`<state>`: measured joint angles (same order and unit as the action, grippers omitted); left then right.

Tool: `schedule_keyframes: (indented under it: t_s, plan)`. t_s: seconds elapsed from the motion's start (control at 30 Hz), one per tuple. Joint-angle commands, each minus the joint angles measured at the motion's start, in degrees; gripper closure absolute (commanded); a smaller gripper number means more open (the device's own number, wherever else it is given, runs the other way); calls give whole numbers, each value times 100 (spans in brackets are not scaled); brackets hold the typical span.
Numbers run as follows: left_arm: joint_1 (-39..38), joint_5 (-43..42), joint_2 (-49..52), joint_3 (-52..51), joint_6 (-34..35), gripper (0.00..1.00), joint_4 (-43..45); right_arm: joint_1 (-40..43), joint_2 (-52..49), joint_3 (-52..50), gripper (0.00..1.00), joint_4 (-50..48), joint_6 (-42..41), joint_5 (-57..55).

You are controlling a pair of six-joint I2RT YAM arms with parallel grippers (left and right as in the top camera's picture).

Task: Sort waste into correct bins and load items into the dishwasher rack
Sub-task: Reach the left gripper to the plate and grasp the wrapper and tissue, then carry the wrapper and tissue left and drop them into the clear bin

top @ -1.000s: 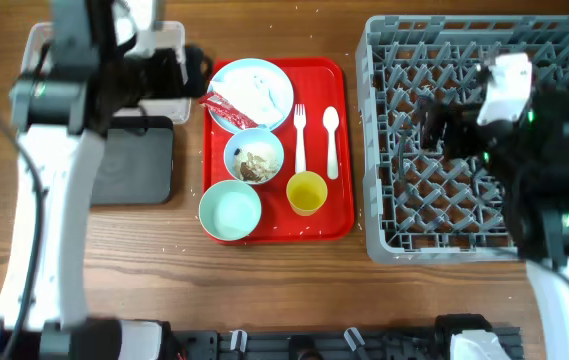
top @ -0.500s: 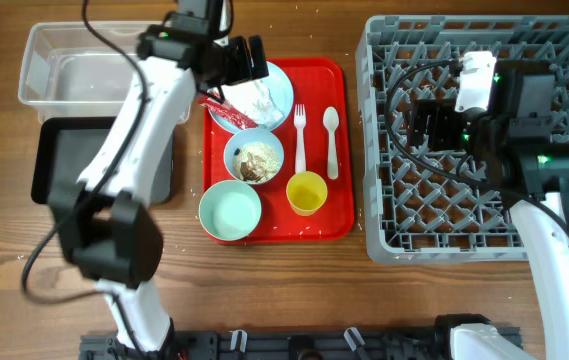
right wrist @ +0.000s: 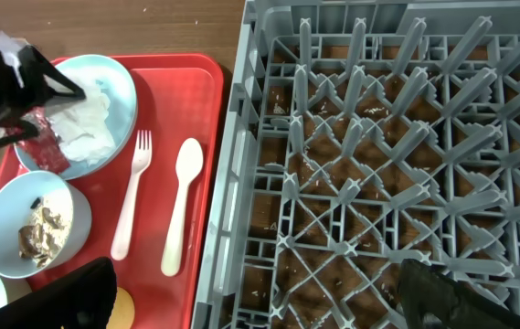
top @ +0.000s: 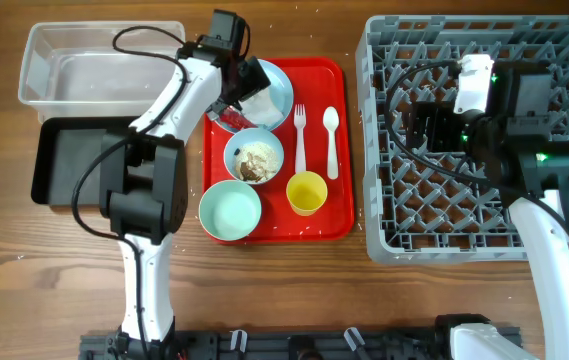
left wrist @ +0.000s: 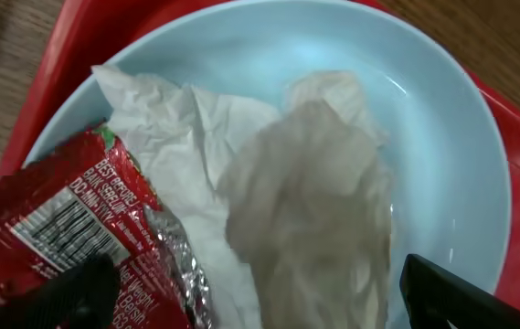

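Even bright light, soft shadows, blurred close-up

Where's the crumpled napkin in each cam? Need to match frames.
Overhead: napkin left of centre near the top, on the pale blue plate in the red tray's top-left corner.
Left wrist: centre of the picture, close up.
Right wrist: upper left.
Shared landmark: the pale blue plate under it shows in all three views.
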<state>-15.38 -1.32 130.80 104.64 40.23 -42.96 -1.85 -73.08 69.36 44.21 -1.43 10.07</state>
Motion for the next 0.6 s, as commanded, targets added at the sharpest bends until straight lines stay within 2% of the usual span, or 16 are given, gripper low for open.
schedule_keyframes:
  t_s: [0.0, 0.07, 0.13, 0.2, 0.27, 0.33, 0.43, 0.57]
  plan:
    - [-17, 101, 214, 59, 98, 0, 125, -17, -59, 101, 0, 7, -68, 57]
    - [-17, 101, 297, 59, 98, 0, 122, -17, -59, 101, 0, 13, -68, 57]
    - [-17, 101, 369, 52, 98, 15, 120, -17, -61, 101, 0, 20, -68, 57]
    - [-24, 103, 402, 35, 96, 51, 120, -17, -61, 101, 0, 22, -70, 57]
    - [-24, 101, 400, 35, 96, 78, 122, -17, -61, 98, 0, 24, -68, 57]
    - [-22, 98, 400, 35, 96, 96, 118, -17, -61, 76, 0, 11, -68, 57]
    - [-22, 96, 354, 46, 59, 96, 122, -17, -61, 70, 0, 17, -68, 57]
    - [-11, 101, -125, 214, -557, 96, 98, -17, -61, 70, 0, 20, -63, 55]
